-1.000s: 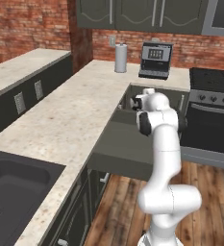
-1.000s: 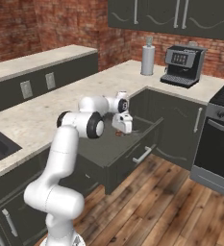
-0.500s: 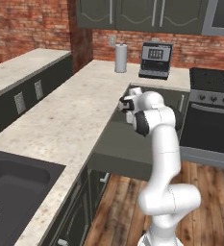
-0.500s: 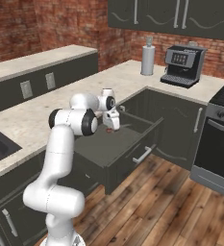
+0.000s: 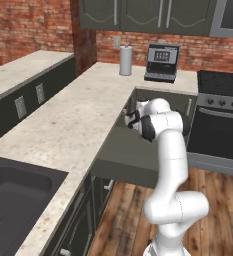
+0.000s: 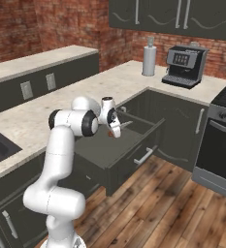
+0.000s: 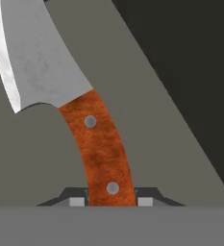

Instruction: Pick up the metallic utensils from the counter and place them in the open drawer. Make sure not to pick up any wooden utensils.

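End effector [image 7: 111,201] is clamped on the orange-brown handle of a metal-bladed knife [image 7: 96,139], held above the open drawer [image 6: 115,154]. Blade is judged stiff, sharp; the handle is the safe hold.

Even, soft light is filling the rendered kitchen, casting only faint shadows. A pale sheen is running along the knife blade [image 7: 34,62]. Textures are looking slightly blurred.

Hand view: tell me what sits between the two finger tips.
The orange-brown handle of a knife, its steel blade running up ahead, over the open drawer. The hand is shut on it.
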You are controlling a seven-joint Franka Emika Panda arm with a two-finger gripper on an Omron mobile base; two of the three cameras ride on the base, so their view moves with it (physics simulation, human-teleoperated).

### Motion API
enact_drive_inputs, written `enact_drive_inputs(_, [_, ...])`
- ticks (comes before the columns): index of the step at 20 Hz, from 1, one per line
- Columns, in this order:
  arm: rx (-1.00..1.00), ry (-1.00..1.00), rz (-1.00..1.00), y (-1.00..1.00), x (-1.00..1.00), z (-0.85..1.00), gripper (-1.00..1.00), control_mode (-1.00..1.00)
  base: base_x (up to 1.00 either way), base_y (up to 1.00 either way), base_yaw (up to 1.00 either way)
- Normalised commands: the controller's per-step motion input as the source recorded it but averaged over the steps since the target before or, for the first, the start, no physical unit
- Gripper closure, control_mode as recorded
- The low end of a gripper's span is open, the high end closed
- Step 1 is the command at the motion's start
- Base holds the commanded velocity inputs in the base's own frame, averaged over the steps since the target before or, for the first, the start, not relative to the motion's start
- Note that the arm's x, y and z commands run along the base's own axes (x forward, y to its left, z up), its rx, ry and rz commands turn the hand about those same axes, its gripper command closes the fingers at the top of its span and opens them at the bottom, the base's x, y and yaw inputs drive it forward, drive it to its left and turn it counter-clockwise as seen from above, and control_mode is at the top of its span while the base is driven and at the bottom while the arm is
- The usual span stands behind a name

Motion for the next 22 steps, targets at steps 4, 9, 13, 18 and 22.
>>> enact_drive_inputs(4, [0.03,-0.21,0.07,0.00,0.02,-0.34,1.00,-1.00,0.00,0.00,0.00])
enact_drive_inputs(9, [0.00,0.10,0.12,0.00,0.08,-0.08,1.00,-1.00,0.00,0.00,0.00])
enact_drive_inputs(13, [0.00,0.15,0.12,0.00,0.10,-0.02,1.00,-1.00,0.00,0.00,0.00])
enact_drive_inputs(18, [-0.02,0.19,0.07,0.01,0.27,-0.14,1.00,-1.00,0.00,0.00,0.00])
enact_drive_inputs(22, [-0.01,0.11,0.03,0.00,0.14,-0.33,1.00,-1.00,0.00,0.00,0.00])
